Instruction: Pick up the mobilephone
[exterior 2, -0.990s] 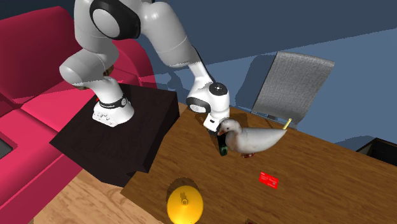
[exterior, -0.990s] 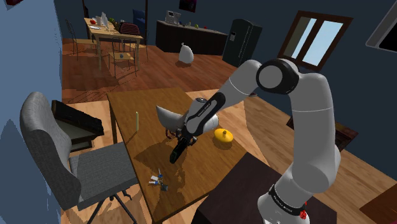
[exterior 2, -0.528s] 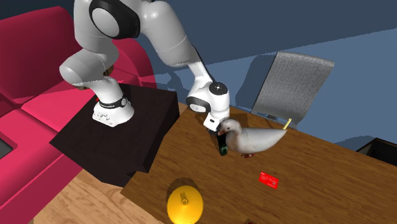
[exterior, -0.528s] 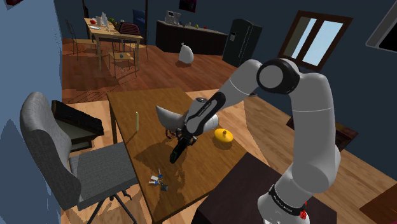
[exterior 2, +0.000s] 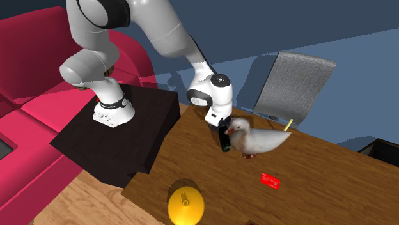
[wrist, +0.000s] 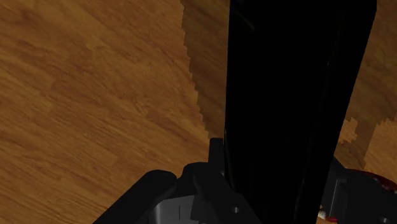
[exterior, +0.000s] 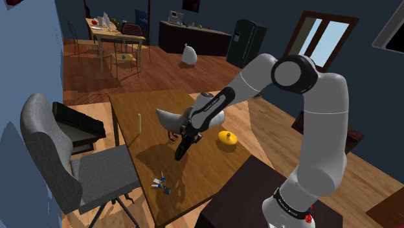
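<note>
The phone point(exterior: 182, 148) is a slim, plain black slab with long straight edges. It is clasped at its upper end between the two fingers of the gripper point(exterior: 187, 136) and points downward on a slant, its long side running away from the hand. In the wrist view it reaches out from between the fingers as a broad dark bar point(wrist: 292, 95) over the wood grain. Its lower end seems to hang just clear of the wooden table point(exterior: 194, 175), near the table's middle, close beside the duck figure point(exterior 2: 259, 137).
</note>
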Motion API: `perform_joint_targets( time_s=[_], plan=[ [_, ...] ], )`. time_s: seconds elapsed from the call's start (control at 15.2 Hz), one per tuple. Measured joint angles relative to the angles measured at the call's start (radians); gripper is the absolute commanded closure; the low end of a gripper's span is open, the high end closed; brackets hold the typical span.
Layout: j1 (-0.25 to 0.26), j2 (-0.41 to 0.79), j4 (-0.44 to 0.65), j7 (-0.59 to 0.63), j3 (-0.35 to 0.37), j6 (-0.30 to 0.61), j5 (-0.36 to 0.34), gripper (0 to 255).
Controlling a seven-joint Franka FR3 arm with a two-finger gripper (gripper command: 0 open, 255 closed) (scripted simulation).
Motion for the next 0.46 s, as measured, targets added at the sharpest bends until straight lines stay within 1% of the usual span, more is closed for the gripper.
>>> perform_joint_targets(
  time_s=[0.46],
  plan=[
    [-0.004, -0.084, -0.019, 0.003, 0.004, -0.065, 0.004, 255]
  ],
)
